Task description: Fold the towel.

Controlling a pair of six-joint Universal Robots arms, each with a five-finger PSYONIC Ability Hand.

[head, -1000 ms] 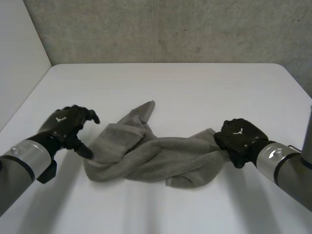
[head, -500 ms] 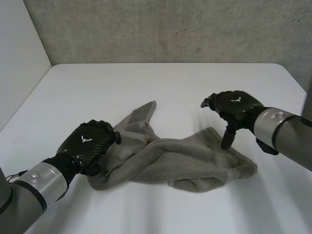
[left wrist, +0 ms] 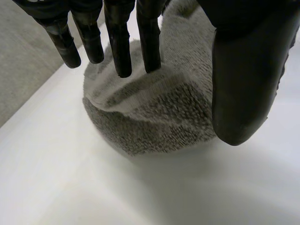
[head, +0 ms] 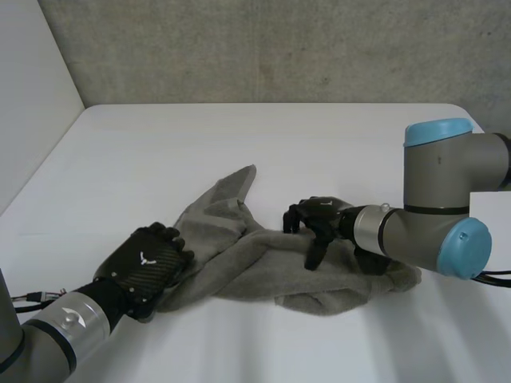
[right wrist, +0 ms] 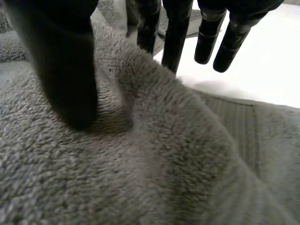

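Observation:
A grey towel (head: 263, 255) lies crumpled in a long twisted heap on the white table (head: 279, 136), one corner pointing toward the far side. My left hand (head: 148, 267) hovers at the towel's left end. In the left wrist view its hand (left wrist: 243, 70) is open, fingers (left wrist: 119, 42) straight above a rounded fold of the towel (left wrist: 154, 108), thumb held apart. My right hand (head: 319, 217) is down on the towel's middle, fingers spread and pointing down. In the right wrist view its thumb (right wrist: 61, 61) touches the towel (right wrist: 140, 164). The fingers (right wrist: 176, 33) reach past a raised ridge of cloth without pinching it.
My right arm (head: 439, 207), with light-blue caps, reaches in over the towel's right end. A grey wall (head: 263, 48) stands behind the table, and the table's left edge (head: 40, 171) runs beside a pale wall.
My right hand let go of the towel's right end, opened and moved left over its middle. My left hand moved to the towel's left end.

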